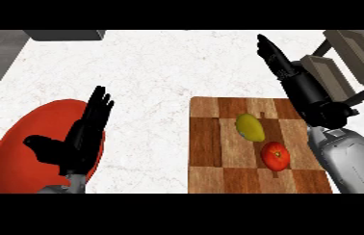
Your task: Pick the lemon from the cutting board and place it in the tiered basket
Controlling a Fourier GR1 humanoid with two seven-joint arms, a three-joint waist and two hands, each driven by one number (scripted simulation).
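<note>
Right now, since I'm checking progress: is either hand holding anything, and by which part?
Nothing is held. The lemon lies on the cutting board beside the tomato; the right hand and left hand are open.

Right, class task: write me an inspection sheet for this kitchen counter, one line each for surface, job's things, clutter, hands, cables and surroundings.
Surface: white speckled stone counter, with a chequered wooden cutting board at lower right.
Job's things: yellow oval lemon lies on the board; grey tiered basket stands at the right edge, partly behind the right arm.
Clutter: round red tomato on the board just beside the lemon; large red plate at lower left.
Hands: left hand open, resting over the plate; right hand open, fingers straight, above the board's far end, holding nothing.
Cables: nothing seen.
Surroundings: grey box-like object at the top left edge.
</note>
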